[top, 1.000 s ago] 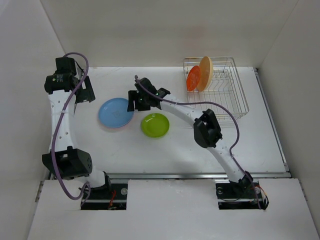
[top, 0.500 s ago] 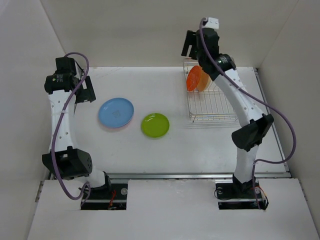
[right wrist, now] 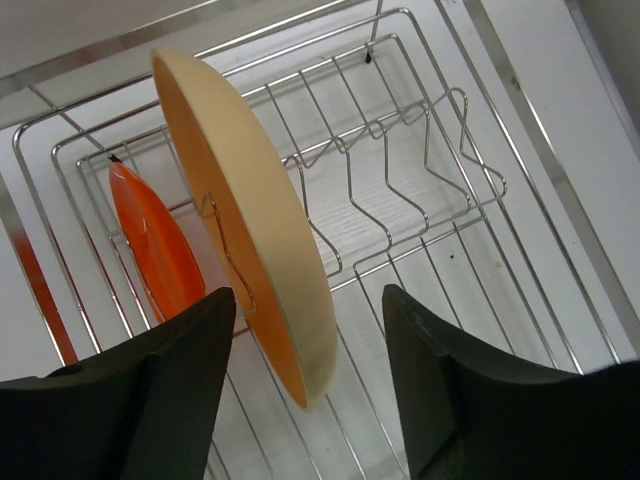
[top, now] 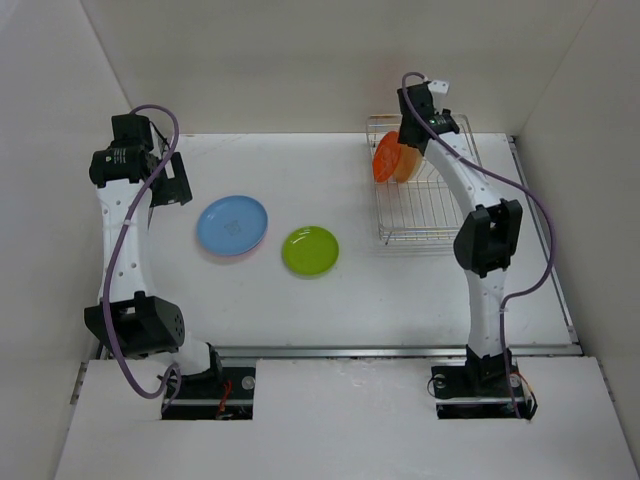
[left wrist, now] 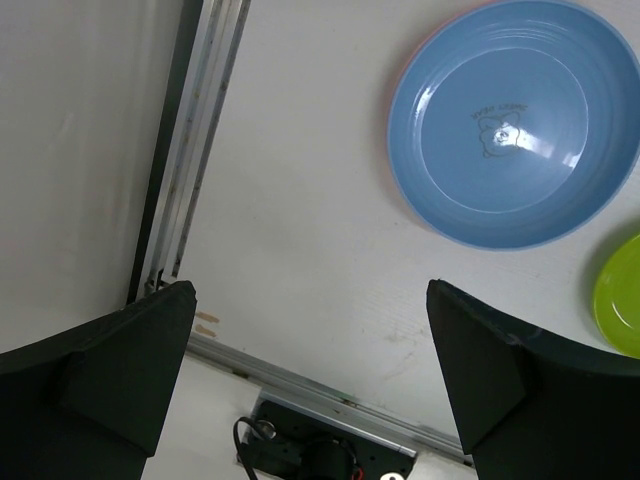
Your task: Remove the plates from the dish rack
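The dish rack [top: 440,200] stands at the back right. The cream-yellow plate [right wrist: 250,220] and the small orange-red plate [right wrist: 150,245] stand on edge in it, at its left end. My right gripper [right wrist: 310,390] is open just above the rack, its fingers either side of the cream plate's near rim without touching it; it also shows in the top view [top: 410,135]. The blue plate [top: 232,225] lies on the table on top of the pink plate [left wrist: 425,45], of which only a rim shows. The lime green plate [top: 310,250] lies beside them. My left gripper [left wrist: 310,370] is open and empty, high at the left.
White walls enclose the table on the left, back and right. A metal rail [left wrist: 190,170] runs along the table's left edge. The rack's right part [right wrist: 430,170] holds only bare wire dividers.
My right arm has swung from beside the blue plate to the rack and come down over the cream plate. The left arm and the plates have not moved.
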### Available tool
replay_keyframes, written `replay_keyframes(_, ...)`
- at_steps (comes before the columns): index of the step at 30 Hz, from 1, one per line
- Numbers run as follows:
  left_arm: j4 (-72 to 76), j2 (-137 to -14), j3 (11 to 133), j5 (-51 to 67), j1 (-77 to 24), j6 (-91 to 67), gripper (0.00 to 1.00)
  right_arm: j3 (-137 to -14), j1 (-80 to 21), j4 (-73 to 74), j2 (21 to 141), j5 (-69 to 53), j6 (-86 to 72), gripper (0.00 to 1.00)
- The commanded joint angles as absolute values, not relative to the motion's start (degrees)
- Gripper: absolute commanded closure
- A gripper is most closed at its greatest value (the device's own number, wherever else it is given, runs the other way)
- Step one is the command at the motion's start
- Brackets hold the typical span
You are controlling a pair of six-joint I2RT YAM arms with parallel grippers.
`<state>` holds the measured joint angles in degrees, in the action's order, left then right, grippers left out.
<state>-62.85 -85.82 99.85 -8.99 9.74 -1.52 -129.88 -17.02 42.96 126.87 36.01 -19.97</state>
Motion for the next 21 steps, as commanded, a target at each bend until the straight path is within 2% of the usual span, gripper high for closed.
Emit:
replay_keyframes(1,-63.5,-85.7,100.3,-8.6,9.7,-0.7,0.00,-130.6,-16.6,43.3,126.2,36.3,-21.4,0.36)
replay_keyframes(6,-63.5,-85.7,100.3,-8.6,9.7,-0.7,0.00,-130.6,-16.6,43.3,125.7,36.6,-21.4,0.66)
replay_keyframes(7,-63.5,-85.7,100.3,-8.0,9.7,-0.7,0.00,-130.6,-16.6,43.3,125.1,37.3,-21.4,0.78)
replay_keyframes(9,-63.5,-85.7,100.3,-8.0,9.7,-0.7,0.00,-130.6,-16.6,43.3,123.8,39.4,-20.9,0.89)
replay_keyframes(13,-63.5,-85.7,100.3,-7.4,9.7,-0.7,0.00,-131.1,-16.6,43.3,120.4,42.8,-19.0,0.95)
replay_keyframes(15,-63.5,-85.7,100.3,-6.7,9.7,-0.2,0.00,-131.7,-17.1,43.3,118.9,48.1,-17.9,1.00)
replay_keyframes(21,-64.1,-85.7,100.3,-4.8,9.7,-0.2,0.00,-135.2,-18.5,40.0,113.6,62.1,-7.8,1.00)
